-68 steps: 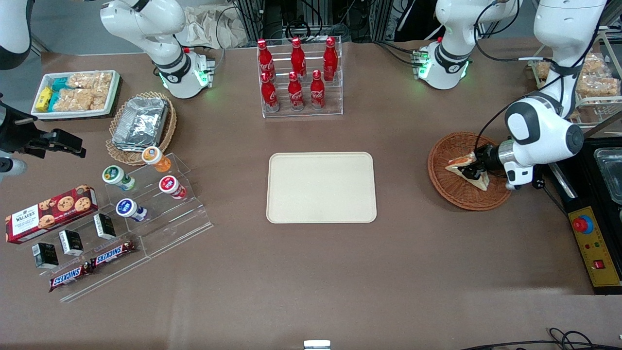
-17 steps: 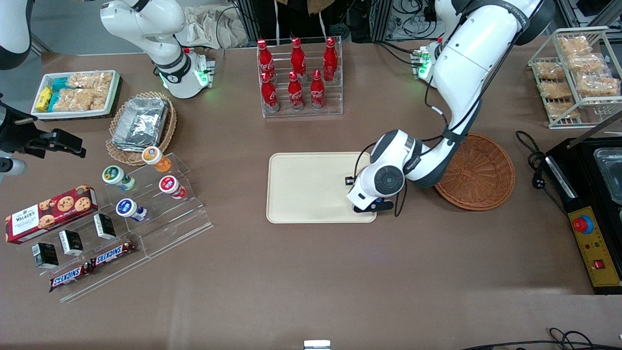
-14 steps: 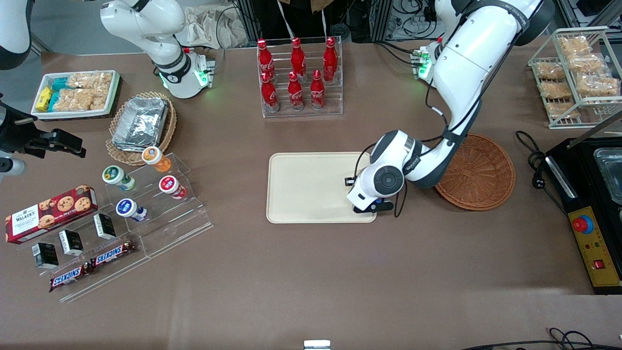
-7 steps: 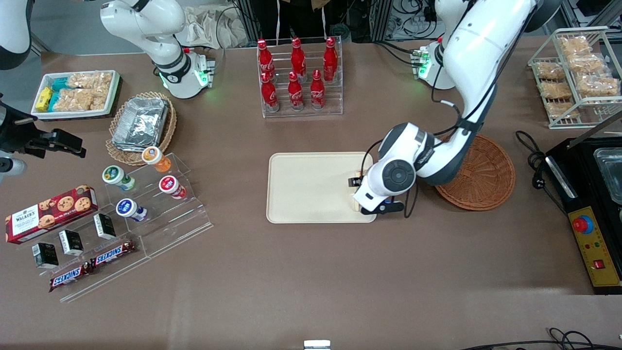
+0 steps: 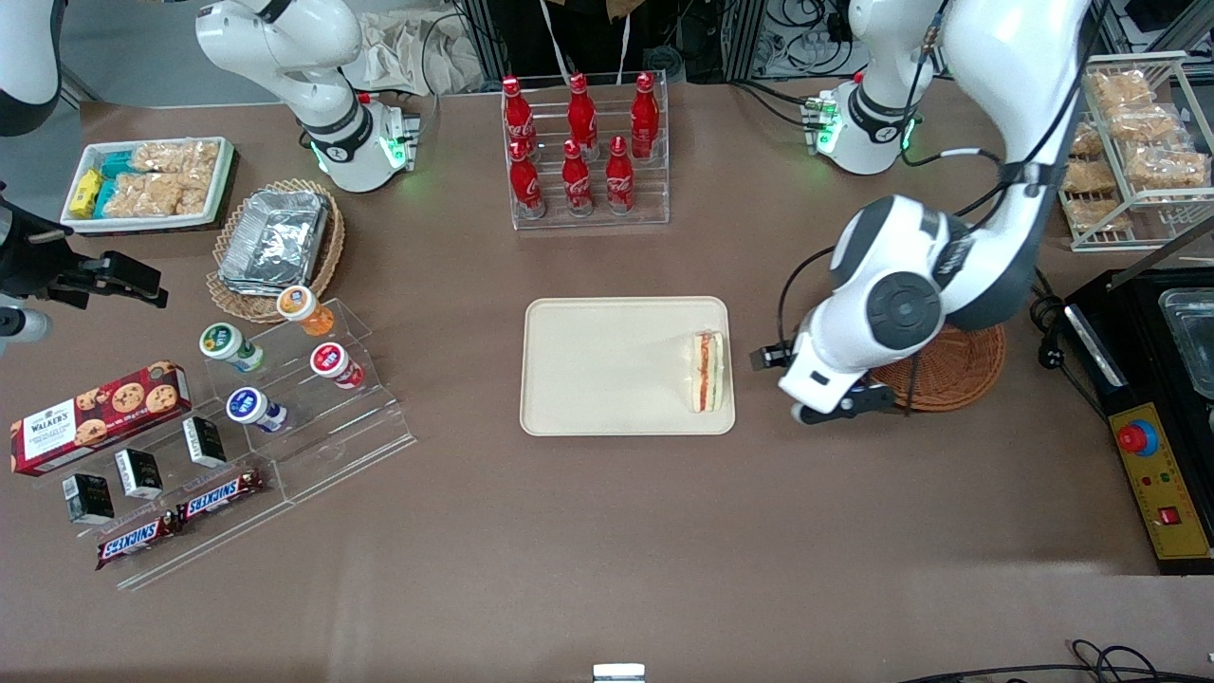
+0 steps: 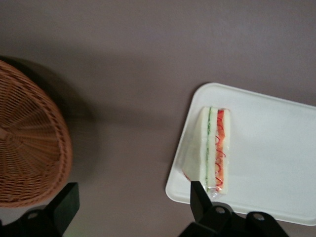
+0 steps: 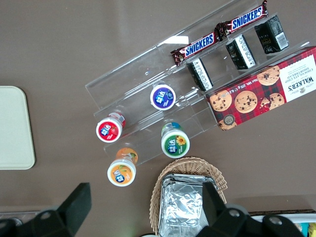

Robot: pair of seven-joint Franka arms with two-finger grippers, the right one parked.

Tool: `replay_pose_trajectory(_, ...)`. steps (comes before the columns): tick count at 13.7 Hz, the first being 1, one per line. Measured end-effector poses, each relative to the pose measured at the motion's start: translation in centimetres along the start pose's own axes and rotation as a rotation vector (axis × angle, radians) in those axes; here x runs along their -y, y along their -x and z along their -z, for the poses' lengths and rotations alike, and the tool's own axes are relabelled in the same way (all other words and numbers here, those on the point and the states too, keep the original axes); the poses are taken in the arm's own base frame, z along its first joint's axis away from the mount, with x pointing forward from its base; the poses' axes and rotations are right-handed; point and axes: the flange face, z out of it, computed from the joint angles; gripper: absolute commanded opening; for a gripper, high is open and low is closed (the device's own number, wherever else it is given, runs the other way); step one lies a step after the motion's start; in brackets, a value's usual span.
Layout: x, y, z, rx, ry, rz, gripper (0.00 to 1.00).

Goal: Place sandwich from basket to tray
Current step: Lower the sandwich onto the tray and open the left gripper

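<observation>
The sandwich (image 5: 707, 372) stands on its crust side on the cream-beige tray (image 5: 607, 365), at about three o'clock on the tray's surface in the front view, tight against the rim nearest the working arm's end of the table. Its cut edge faces up, showing a red-orange band and a green band between slices of white bread (image 6: 215, 150). The left arm's gripper (image 6: 133, 210) hangs empty above the bare brown table (image 5: 607, 531), over the strip between the tray and the reddish-brown wicker basket (image 5: 948, 365); its two black fingers (image 6: 66, 207) are spread wide apart, with nothing between them. In the front view the gripper (image 5: 816, 384) sits at roughly three o'clock from the sandwich, apart from it, and the arm's white wrist covers much of the basket. The part of the basket that shows holds nothing (image 6: 29, 143). At twelve o'clock from the tray, farther from the front camera, a clear rack of red cola bottles (image 5: 580, 147) stands upright.
</observation>
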Motion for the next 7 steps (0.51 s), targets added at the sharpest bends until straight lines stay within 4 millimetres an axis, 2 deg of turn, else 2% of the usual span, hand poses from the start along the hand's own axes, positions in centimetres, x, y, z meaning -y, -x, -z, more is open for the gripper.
replay_pose_trajectory(4, 5.3, -1.1, 3.9, -0.044, -0.023, -0.101, 1.00)
replay_pose_trajectory(7, 10.2, -2.1, 6.5, -0.086, -0.032, -0.144, 1.00)
